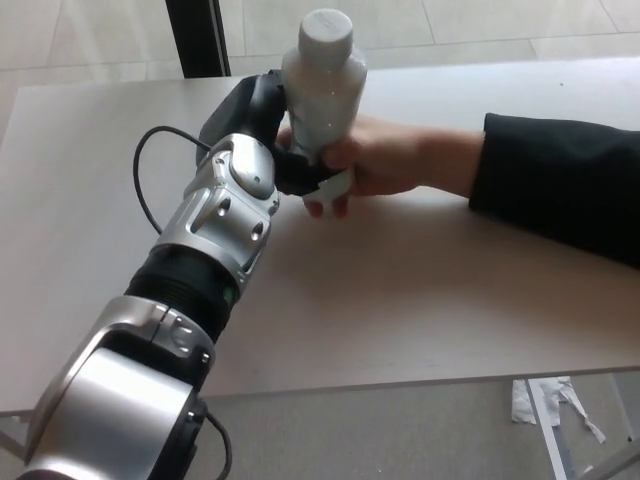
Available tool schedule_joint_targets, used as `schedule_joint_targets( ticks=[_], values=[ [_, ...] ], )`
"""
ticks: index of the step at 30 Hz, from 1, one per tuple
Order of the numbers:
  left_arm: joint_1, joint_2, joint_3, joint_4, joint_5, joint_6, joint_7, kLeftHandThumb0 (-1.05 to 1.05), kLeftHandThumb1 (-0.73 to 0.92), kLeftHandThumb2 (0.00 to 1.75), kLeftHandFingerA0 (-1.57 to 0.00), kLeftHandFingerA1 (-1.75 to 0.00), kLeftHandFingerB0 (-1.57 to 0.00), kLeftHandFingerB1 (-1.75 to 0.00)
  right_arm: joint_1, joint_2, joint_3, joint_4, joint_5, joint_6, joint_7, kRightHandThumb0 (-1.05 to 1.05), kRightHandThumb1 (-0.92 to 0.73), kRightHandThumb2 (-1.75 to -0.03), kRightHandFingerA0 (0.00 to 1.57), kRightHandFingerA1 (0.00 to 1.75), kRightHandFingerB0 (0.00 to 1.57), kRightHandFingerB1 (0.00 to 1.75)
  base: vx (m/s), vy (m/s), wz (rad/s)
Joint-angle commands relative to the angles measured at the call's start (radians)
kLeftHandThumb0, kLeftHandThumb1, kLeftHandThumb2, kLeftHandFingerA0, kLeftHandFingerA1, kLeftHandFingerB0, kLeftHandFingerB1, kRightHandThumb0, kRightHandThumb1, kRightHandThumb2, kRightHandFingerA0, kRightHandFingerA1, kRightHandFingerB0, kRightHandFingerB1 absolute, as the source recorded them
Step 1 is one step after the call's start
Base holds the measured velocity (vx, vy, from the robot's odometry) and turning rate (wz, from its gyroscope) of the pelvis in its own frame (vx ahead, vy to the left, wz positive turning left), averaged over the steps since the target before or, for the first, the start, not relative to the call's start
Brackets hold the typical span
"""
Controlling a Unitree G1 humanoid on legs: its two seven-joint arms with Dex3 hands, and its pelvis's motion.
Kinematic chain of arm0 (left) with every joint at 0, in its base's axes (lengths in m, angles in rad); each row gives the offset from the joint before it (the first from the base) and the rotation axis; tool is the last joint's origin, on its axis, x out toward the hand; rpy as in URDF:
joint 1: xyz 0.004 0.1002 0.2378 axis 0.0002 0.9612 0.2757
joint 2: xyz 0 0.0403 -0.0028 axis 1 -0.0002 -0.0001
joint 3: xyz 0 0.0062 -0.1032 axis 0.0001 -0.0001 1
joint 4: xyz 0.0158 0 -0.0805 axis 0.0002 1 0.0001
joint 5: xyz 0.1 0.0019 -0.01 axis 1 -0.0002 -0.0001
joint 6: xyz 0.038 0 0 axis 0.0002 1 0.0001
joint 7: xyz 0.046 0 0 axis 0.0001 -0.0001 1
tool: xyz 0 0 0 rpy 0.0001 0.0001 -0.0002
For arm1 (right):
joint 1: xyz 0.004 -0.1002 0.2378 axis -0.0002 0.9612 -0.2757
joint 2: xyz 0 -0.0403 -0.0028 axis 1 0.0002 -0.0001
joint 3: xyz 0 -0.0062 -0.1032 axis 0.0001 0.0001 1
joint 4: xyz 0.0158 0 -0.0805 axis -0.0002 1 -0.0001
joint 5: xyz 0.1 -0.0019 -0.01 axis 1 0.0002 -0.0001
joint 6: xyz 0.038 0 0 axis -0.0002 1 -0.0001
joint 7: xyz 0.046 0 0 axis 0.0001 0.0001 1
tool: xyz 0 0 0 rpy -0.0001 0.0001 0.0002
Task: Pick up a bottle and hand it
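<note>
A translucent white bottle (322, 95) with a grey cap stands upright above the table. My left hand (268, 125) is shut on its lower part from the left. A person's hand (375, 160), coming from a dark sleeve (560, 195) on the right, wraps around the bottle's base from the other side. Both hands touch the bottle at once. My right hand does not show.
The pale table (420, 290) spreads below the hands, its front edge running along the lower picture. A black post (195, 38) stands behind the table at the top. Scraps of white paper (545, 405) lie on the floor at the lower right.
</note>
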Motion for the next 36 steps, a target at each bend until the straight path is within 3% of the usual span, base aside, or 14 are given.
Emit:
schedule_joint_targets(
  ticks=[1,2,4,5,7,9,14,15,20,21,23,33,34,36],
  values=[
    [-0.067,0.117,-0.094,-0.149,0.022,0.201,-0.348,-0.75,0.58,0.58,-0.12,-0.58,0.0,0.0,-0.005,-0.008,-0.009,-0.01,0.01,-0.015,-0.001,-0.66,-0.53,-0.56,0.9,1.09,0.4,0.47,0.0,0.0,0.0],
    [-0.049,0.161,-0.09,-0.248,-0.014,0.205,-0.43,-0.94,0.54,0.91,0.0,-0.23,0.0,0.0,-0.002,-0.014,-0.016,-0.007,0.013,-0.017,-0.003,-0.69,-0.4,-0.83,0.98,1.15,0.38,0.58,0.0,0.0,0.0],
    [-0.033,0.183,-0.085,-0.307,-0.033,0.223,-0.46,-0.94,0.54,0.91,0.0,-0.23,0.0,0.0,-0.002,-0.014,-0.02,-0.01,0.017,-0.01,-0.002,-0.69,-0.4,-0.83,0.98,1.15,0.38,0.58,0.0,0.0,0.0],
    [-0.014,0.216,-0.084,-0.389,-0.047,0.261,-0.498,-0.81,0.57,0.58,0.0,-0.12,0.0,0.0,-0.003,-0.017,-0.022,-0.004,0.021,-0.014,0.007,-0.67,-0.4,-0.83,0.96,1.09,0.37,0.57,0.0,0.0,0.0],
    [0.026,0.298,-0.092,-0.54,-0.068,0.313,-0.582,-0.86,0.47,0.82,0.0,-0.18,0.0,0.0,-0.001,-0.021,-0.021,-0.001,0.015,-0.016,0.002,-0.69,-0.52,-0.56,0.95,1.07,0.41,0.51,0.0,0.0,0.0],
    [0.065,0.41,-0.089,-0.677,-0.104,0.365,-0.683,-0.73,0.57,0.58,0.0,0.0,0.0,0.0,-0.002,-0.027,-0.019,0.009,0.01,-0.018,0.001,-0.67,-0.41,-0.83,0.95,1.1,0.35,0.57,0.0,0.0,0.0],
    [0.17,0.607,-0.006,-0.864,-0.199,0.404,-0.799,-0.71,0.55,0.57,0.0,0.0,0.0,0.0,0.015,-0.034,-0.033,0.009,0.022,-0.02,0.018,-0.67,-0.53,-0.58,0.88,1.31,0.36,0.5,0.0,0.0,0.0],
    [0.191,0.647,0.015,-0.887,-0.214,0.402,-0.817,-0.89,0.49,0.83,0.0,-0.11,0.0,0.0,0.022,-0.032,-0.036,0.004,0.024,-0.019,0.016,-0.66,-0.52,-0.58,0.91,1.33,0.36,0.49,0.0,0.0,0.0],
    [0.389,0.885,0.294,-1.019,-0.358,0.387,-0.931,-0.79,0.43,0.78,-0.04,-0.16,0.0,0.0,0.042,-0.038,-0.042,0.007,0.022,-0.028,0.009,-0.74,-0.44,-0.83,0.92,1.19,0.31,0.54,0.0,0.0,0.0],
    [0.402,0.904,0.31,-1.026,-0.359,0.386,-0.937,-0.8,0.45,0.8,-0.12,-0.51,0.0,0.0,0.042,-0.04,-0.042,0.012,0.019,-0.033,0.009,-0.69,-0.42,-0.83,0.91,1.16,0.3,0.54,0.0,0.0,0.0],
    [0.492,0.964,0.467,-1.043,-0.381,0.381,-0.959,-0.82,0.45,0.81,0.0,-0.16,0.0,0.0,0.045,-0.038,-0.054,0.022,0.03,-0.039,0.008,-0.73,-0.44,-0.82,0.92,1.2,0.32,0.54,0.0,0.0,0.0],
    [0.953,0.984,1.123,-0.995,-0.213,0.395,-0.924,-0.79,0.55,0.59,0.0,-0.82,0.0,-0.2,0.048,-0.048,-0.057,0.05,0.029,-0.048,0.017,-0.68,-0.54,-0.58,0.88,1.29,0.35,0.48,0.0,0.0,0.0],
    [1.021,0.954,1.186,-0.921,-0.187,0.331,-0.851,-0.93,0.5,0.88,-0.06,-0.77,0.0,-0.19,0.049,-0.05,-0.059,0.05,0.031,-0.047,0.018,-0.74,-0.45,-0.83,0.93,1.19,0.31,0.54,0.0,0.0,0.0],
    [1.129,0.922,1.248,-0.799,-0.169,0.223,-0.761,-0.9,0.54,0.62,0.0,-0.97,0.0,-0.11,0.051,-0.048,-0.063,0.048,0.037,-0.04,0.023,-0.65,-0.54,-0.57,0.85,1.19,0.34,0.46,0.0,0.0,0.0]
  ],
)
